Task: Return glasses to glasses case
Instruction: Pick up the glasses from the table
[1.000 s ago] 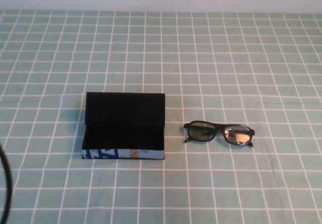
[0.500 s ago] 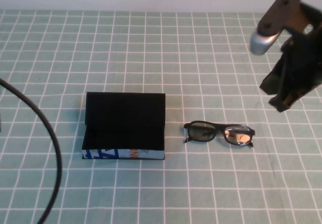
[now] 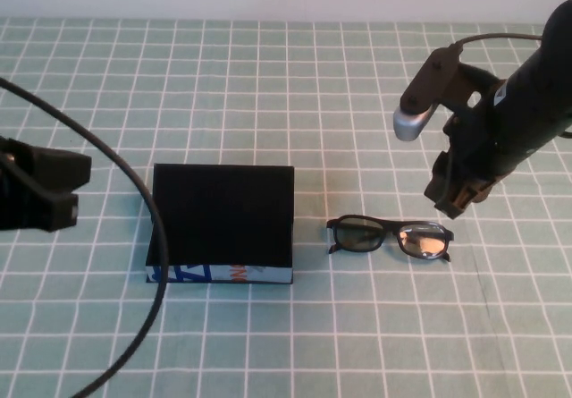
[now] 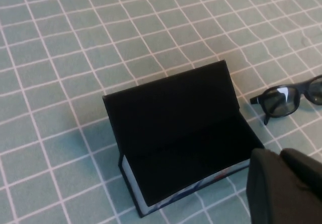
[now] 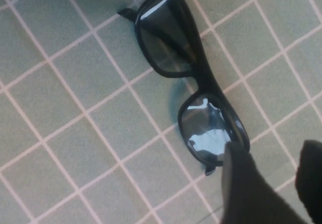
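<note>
Zero steps done: glasses (image 3: 390,237) lie on mat at 3 o'clock of open glasses case (image 3: 222,225). Right gripper (image 3: 450,203) fingers spread, empty, just above right lens. Left gripper (image 3: 36,190) at case's 9 o'clock, fingers can't tell. Grasp, carry, insert all left.

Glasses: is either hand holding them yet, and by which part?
Nothing is held. The glasses lie on the tablecloth; the open right hand hovers above their right end. The left hand is near the glasses case.

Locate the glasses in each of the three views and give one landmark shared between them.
High view: glasses right of the open glasses case, under the right end effector.
Left wrist view: glasses at the right edge, beside the case.
Right wrist view: glasses fill the centre.
Shared landmark: the green grid cloth.
</note>
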